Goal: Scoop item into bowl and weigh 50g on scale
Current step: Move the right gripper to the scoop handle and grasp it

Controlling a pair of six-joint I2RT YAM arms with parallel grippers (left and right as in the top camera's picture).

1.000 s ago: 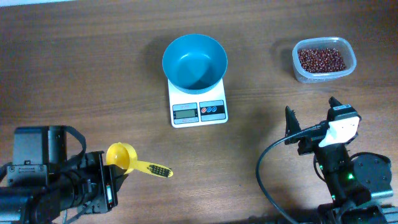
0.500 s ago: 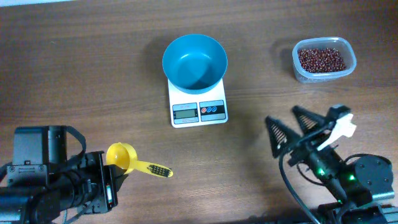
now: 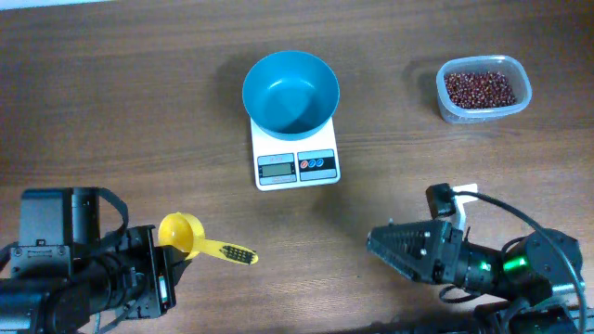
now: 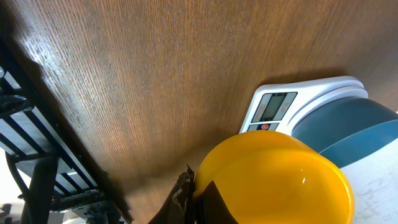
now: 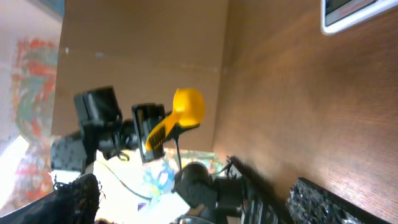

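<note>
Lower left of the overhead view: left gripper pressed together, tips hard against the cup of the yellow scoop. They pinched its rim.

Lower right: right gripper spread wide, empty, held above the table and pointing left.

Centre: teal bowl sat empty on the white scale, overhanging it.

Upper right: beans all in the clear tub, well apart from the scoop.

Risks, as judged:
- The scoop could drop if nudged.
- The two arms could clash along the bottom edge.
- A knock could shift the overhanging bowl.
- Beans could spill on the long carry.

Surface: brown wood-grain tabletop. The room beyond its edge was bright and blurred, with a dark frame at the left of the left wrist view.
</note>
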